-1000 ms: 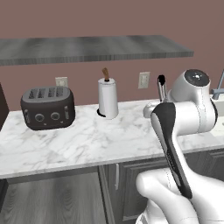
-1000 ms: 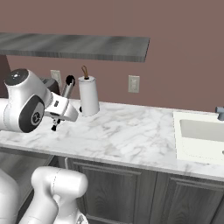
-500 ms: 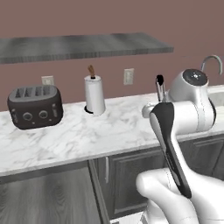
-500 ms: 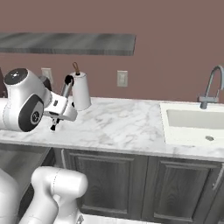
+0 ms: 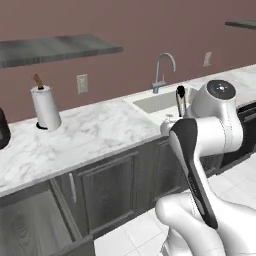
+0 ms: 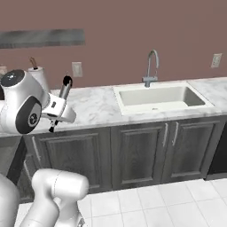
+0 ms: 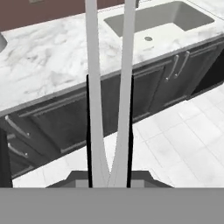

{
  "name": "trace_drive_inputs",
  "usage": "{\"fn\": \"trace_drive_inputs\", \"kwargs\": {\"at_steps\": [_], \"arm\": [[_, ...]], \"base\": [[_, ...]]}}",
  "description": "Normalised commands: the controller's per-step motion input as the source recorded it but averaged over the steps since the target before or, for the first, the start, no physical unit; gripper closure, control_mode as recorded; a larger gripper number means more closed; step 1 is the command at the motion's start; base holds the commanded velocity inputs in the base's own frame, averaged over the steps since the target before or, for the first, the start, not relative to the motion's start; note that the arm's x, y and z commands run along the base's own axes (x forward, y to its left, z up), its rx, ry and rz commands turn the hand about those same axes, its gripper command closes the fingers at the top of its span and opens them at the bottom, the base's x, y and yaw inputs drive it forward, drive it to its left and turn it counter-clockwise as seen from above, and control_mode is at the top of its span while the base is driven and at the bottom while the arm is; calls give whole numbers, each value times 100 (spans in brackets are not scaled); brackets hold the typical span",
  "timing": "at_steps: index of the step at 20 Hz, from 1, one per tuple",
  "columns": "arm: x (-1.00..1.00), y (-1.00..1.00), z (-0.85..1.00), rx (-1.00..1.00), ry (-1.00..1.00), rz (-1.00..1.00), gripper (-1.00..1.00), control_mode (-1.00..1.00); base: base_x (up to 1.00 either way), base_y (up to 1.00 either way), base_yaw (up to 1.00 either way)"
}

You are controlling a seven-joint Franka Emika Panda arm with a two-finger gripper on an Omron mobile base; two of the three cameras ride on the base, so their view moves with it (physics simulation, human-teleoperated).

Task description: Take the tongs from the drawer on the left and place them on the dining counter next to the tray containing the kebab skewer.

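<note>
Since the tongs [image 7: 109,87] look light, stiff and slick, the gripper [image 7: 109,144], bottom centre of frame, clenches both arms near their joined end.

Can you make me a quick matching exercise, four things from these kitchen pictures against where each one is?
Things:
1. tongs
2. paper towel roll
3. faucet
4. shelf

Places:
A. on the wall above the counter
B. behind the sink basin
C. clamped in the gripper
D. upright on the marble counter beside the outlet

Pairs: 1-C, 2-D, 3-B, 4-A
</note>
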Motion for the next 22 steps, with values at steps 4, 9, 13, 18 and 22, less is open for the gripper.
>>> {"fn": "trace_drive_inputs", "kwargs": {"at_steps": [4,9,13,18,22], "arm": [[0,0,0,0,0,0,100,100],[0,0,0,0,0,0,100,100],[0,0,0,0,0,0,100,100],[0,0,0,0,0,0,100,100],[0,0,0,0,0,0,100,100]], "base": [[-23,-86,-58],[-25,-96,-57],[-18,-89,-57],[-2,-60,-53],[-9,-32,-43]]}}
